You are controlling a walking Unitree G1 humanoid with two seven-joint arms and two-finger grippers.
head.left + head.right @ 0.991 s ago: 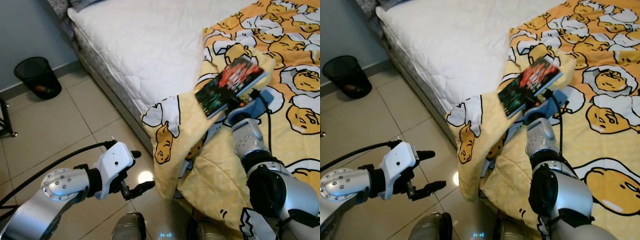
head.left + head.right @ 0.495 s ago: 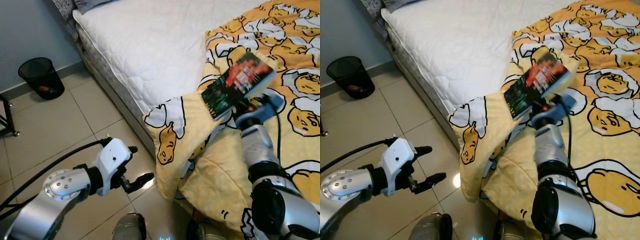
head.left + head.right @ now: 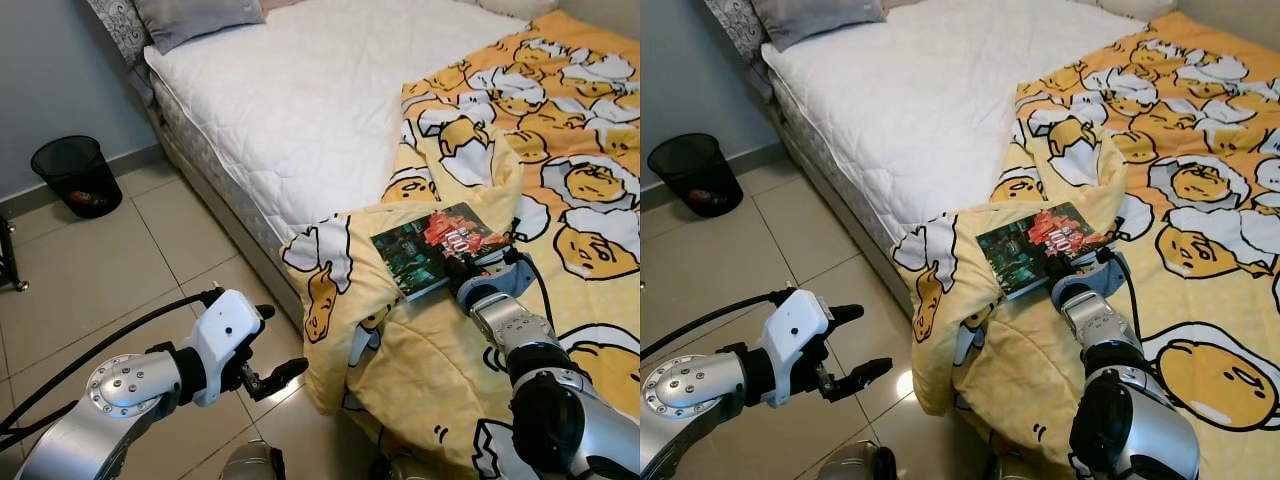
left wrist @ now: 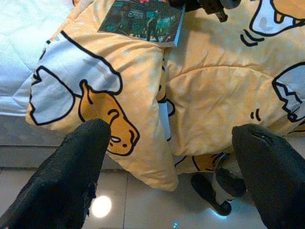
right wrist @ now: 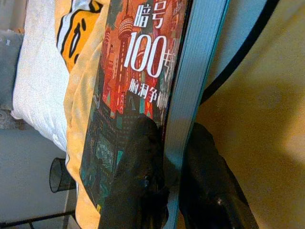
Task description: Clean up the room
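Lying flat on a raised fold of the yellow egg-print blanket, near the bed's edge, is a book with a dark green and red cover. The right gripper pinches the book's near edge, one black finger on the cover and the other under it, so the jaws are narrowed onto the book's thickness. The blanket spills over the side of the bed, its folded corner hanging down toward the tiled floor. Beyond the blanket, the white quilted mattress is bare, with a grey pillow at its far end. The left gripper hangs high over the tiles beside the bed, well apart from the book, its two black fingers spread wide and holding nothing; the left wrist view looks between them at the draped blanket corner and the book above it. A black mesh wastebasket stands on the floor against the grey wall, well away from both arms.
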